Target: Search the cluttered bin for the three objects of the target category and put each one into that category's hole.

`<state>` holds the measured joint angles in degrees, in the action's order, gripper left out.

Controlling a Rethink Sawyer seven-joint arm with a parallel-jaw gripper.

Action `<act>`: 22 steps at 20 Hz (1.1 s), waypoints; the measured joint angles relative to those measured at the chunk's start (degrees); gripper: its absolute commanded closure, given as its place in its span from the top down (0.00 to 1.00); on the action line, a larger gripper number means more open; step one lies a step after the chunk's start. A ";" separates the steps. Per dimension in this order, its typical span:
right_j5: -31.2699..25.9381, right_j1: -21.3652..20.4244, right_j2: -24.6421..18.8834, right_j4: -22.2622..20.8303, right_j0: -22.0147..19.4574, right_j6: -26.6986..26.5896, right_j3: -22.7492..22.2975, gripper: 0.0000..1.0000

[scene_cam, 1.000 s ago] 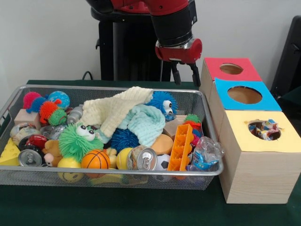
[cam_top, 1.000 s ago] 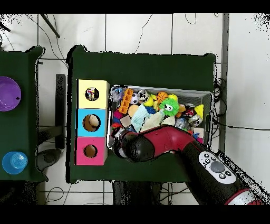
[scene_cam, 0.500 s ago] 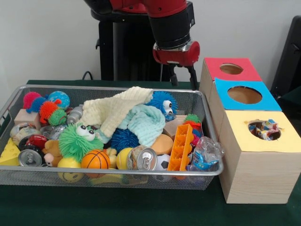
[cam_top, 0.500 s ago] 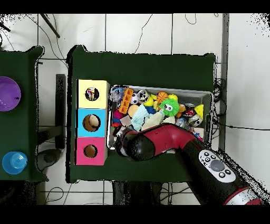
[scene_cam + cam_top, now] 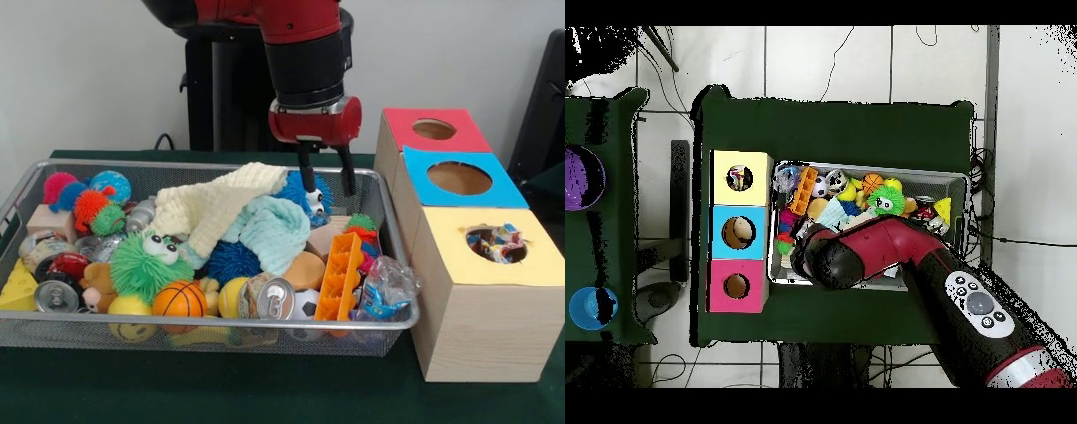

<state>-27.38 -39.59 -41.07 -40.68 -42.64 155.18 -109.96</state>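
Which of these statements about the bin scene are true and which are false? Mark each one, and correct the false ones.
1. The pincer is open and holds nothing. True.
2. The yellow-topped box is empty. False: crumpled wrappers show in its hole.
3. The orange basketball lies near the front wall of the wire bin. True.
4. The pincer hangs over the red-topped box. False: it hangs over the bin, by the blue fuzzy toy.
5. The green fuzzy toy has googly eyes. True.
6. The cream cloth lies outside the bin. False: it lies on top of the pile inside it.
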 measured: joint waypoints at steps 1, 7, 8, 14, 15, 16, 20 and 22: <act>0.00 -0.01 0.00 -0.50 0.06 0.00 0.65 1.00; 0.00 -0.01 0.00 -2.06 0.22 0.00 2.25 1.00; 0.00 0.00 0.01 -2.29 0.20 0.00 2.45 1.00; 0.00 0.00 0.02 -2.36 0.21 0.00 2.60 1.00; 0.00 0.01 0.02 -2.36 0.21 0.00 2.61 1.00; 0.00 0.01 0.02 -2.36 0.21 0.00 2.61 1.00; 0.00 0.24 0.25 -2.36 0.22 0.00 2.94 1.00; 0.00 0.87 0.43 -2.36 0.21 0.00 3.46 1.00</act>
<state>-27.38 -38.73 -40.64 -43.04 -42.43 155.18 -106.50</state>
